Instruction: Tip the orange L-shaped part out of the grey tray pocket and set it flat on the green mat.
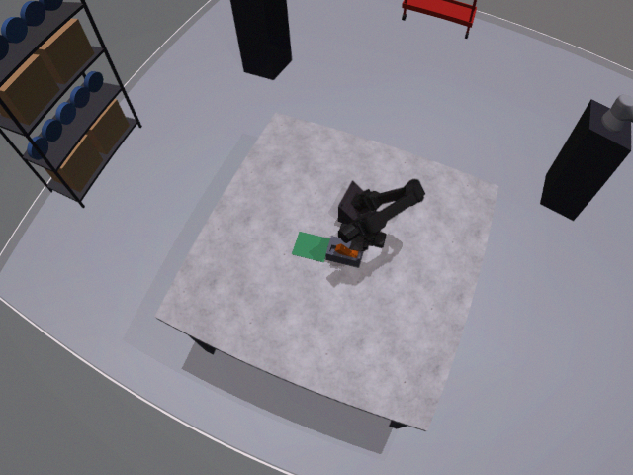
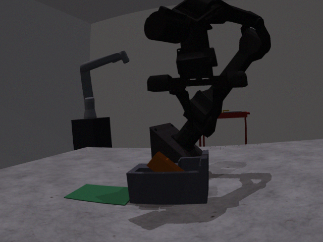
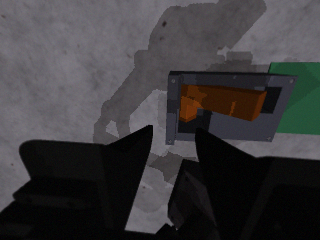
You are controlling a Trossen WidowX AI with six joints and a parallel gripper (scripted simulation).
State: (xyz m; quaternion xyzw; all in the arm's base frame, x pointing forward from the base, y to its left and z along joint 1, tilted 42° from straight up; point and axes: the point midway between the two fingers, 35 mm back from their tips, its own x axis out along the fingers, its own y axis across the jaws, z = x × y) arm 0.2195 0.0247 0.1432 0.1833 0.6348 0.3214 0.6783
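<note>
The orange L-shaped part (image 1: 348,250) (image 2: 163,163) (image 3: 225,102) lies tilted in the pocket of the grey tray (image 1: 337,258) (image 2: 166,187) (image 3: 240,128). Its L-shaped end is down in the pocket. Its straight end, on the side of the green mat (image 1: 309,245) (image 2: 96,193) (image 3: 300,105), sticks up above the tray's rim. My gripper (image 3: 174,131) hangs above the tray's far side from the mat, clear of the part. Its fingers stand partly apart with nothing between them.
The arm's black base block (image 2: 161,137) stands right behind the tray. Off the table are a black pedestal with a grey arm (image 2: 91,132), a red cart (image 2: 234,114) (image 1: 439,10), a black pillar (image 1: 260,36) and a shelf rack (image 1: 55,102).
</note>
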